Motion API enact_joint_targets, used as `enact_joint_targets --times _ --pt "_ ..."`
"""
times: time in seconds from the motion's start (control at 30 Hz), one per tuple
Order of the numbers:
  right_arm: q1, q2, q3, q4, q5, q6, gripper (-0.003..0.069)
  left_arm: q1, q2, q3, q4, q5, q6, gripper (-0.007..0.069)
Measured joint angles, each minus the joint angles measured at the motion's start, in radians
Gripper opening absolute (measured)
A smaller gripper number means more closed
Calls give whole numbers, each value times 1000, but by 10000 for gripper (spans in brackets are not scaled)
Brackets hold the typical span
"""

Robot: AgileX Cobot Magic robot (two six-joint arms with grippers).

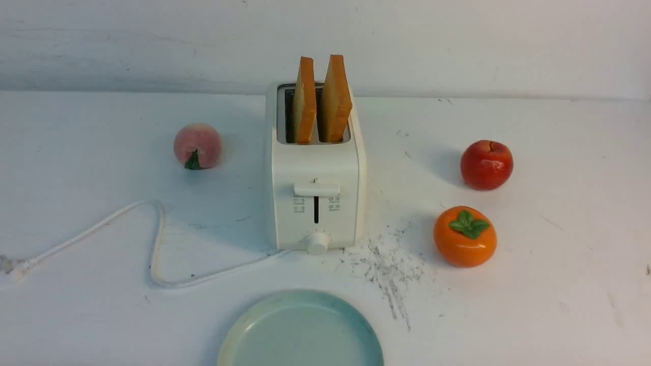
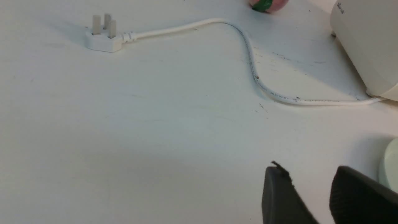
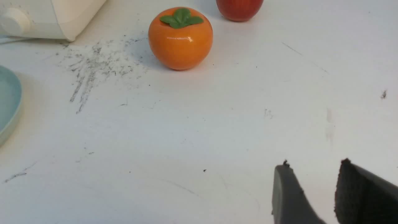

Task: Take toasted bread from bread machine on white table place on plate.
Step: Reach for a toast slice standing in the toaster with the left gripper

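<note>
Toasted bread (image 1: 335, 101): two slices upright in the slots of the bread machine (image 1: 315, 193), standing high for grasping.
Plate (image 1: 300, 330): just in front of the bread machine, awaiting slices.
Left fingers (image 2: 279, 193): parted, empty, seemingly low over the counter (image 2: 155, 124).
Right fingers (image 3: 286, 193): parted, empty.

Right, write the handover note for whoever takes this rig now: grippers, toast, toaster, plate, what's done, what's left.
Left gripper: open, empty, over the white table on the cord side.
Right gripper: open, empty, on the persimmon side.
Toast: left slice and right slice both stand upright in the bread machine.
Plate: empty, in front of the bread machine.
Done: nothing moved yet.
Left: lift out each slice and lay it on the plate.
</note>
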Motion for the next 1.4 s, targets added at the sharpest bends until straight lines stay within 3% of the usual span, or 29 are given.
enact_joint_targets --times 0.8,1.07,1.17,1.4 --pt "0 0 0 0 0 0 240 0 0 0 15 -26 -2 238" --pt "0 0 0 8 -5 2 240 0 0 0 -207 -279 -77 238" --pt "0 0 4 84 -27 30 240 0 0 0 -237 -353 -83 238" --pt "1 0 14 627 -216 178 240 0 0 0 -377 -666 -109 217"
